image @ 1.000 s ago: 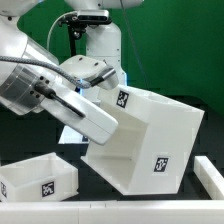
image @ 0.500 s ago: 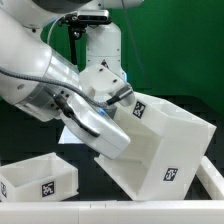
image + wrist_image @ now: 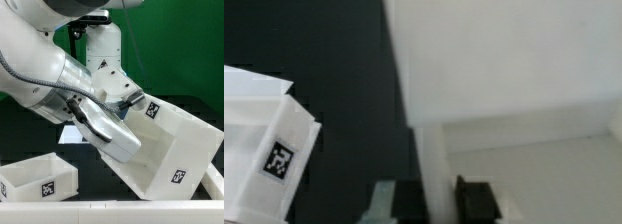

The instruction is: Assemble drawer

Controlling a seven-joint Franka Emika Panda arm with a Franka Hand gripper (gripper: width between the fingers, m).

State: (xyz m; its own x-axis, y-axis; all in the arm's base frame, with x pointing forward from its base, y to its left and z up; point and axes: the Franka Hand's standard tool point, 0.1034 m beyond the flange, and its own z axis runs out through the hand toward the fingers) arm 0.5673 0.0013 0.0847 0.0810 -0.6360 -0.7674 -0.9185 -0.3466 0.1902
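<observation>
The large white cube-shaped drawer casing [image 3: 168, 152] stands tilted on one lower edge at the exterior view's right, with tags on its top and side. My gripper [image 3: 130, 103] sits at its left edge. In the wrist view the casing's wall [image 3: 509, 70] runs between my two fingers [image 3: 475, 200], and the gripper [image 3: 434, 202] is shut on that wall's edge. A smaller white open-top tray [image 3: 40, 180] with a tag lies on the black table at the front of the exterior view's left. A tagged white tray [image 3: 274, 150] also shows in the wrist view.
The arm's bulky white links [image 3: 50, 70] fill the exterior view's left and hide the table behind them. A bit of the marker board [image 3: 68, 135] shows under the arm. Another white part [image 3: 212, 180] lies at the front right edge. A green wall stands behind.
The casing has shifted toward the exterior view's right and tipped further, with the gripper on its edge moving along. The arm has swung lower and closer to the camera. The tray has not moved.
</observation>
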